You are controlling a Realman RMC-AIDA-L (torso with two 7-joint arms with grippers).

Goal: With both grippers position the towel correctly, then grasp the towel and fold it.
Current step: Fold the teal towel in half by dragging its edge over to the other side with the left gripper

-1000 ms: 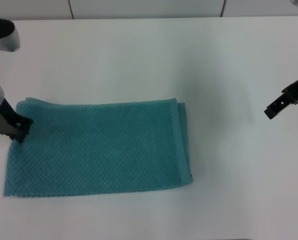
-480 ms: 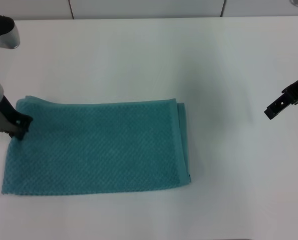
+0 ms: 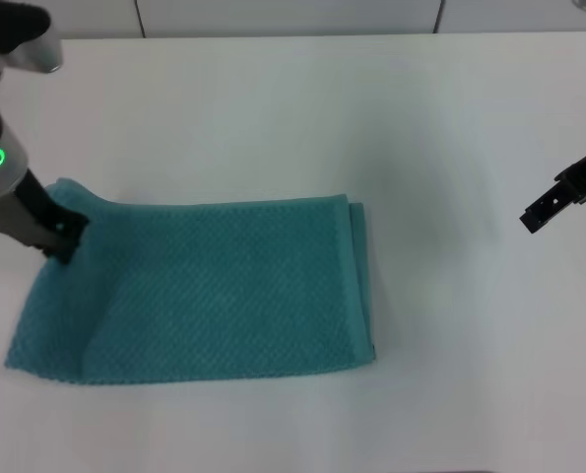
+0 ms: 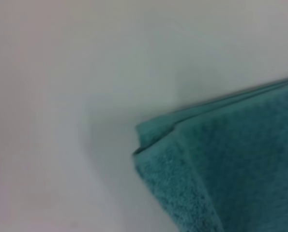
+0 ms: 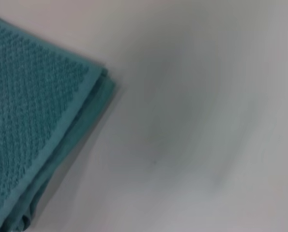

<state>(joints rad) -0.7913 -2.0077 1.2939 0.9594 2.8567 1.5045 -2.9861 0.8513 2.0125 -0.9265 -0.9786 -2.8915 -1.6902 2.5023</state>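
Head view, white table [image 3: 273,118], towel [image 3: 214,296]

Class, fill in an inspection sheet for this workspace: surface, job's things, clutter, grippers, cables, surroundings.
Surface: white table, bare around the cloth.
Job's things: teal towel, folded, doubled edge on the right, far left corner lifted.
Clutter: nothing seen.
Grippers: left gripper shut on the towel's far left corner; right gripper off to the right, away from the towel.
Cables: nothing seen.
Surroundings: pale panels behind the table.
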